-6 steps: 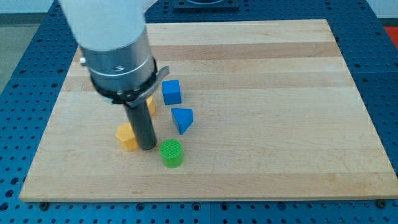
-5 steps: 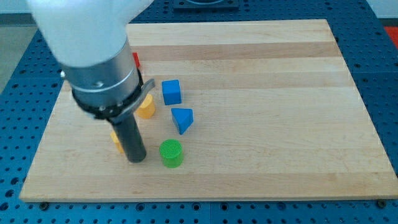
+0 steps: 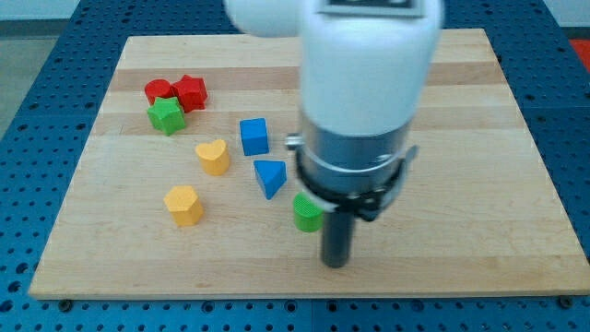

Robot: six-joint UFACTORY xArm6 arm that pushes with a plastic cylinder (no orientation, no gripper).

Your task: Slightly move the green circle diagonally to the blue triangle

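Worktop (image 3: pixel 479 138): pale wooden board, eight blocks on it.
Top left: red circle (image 3: pixel 158 90), red block (image 3: pixel 191 92), green block (image 3: pixel 167 115).
Middle: yellow heart (image 3: pixel 213 157), orange block (image 3: pixel 183 205), blue cube (image 3: pixel 254 136), blue triangle (image 3: pixel 269 176).
Green circle (image 3: pixel 305 213): beside my tip (image 3: pixel 336 264).

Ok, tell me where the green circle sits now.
The green circle block sits near the wooden board's bottom centre, just below and right of the blue triangle block, partly hidden by the arm, with my tip lower right of it.

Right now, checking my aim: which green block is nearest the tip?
The green circle, just to the view's left of my tip; the other green block sits far off by the red blocks.
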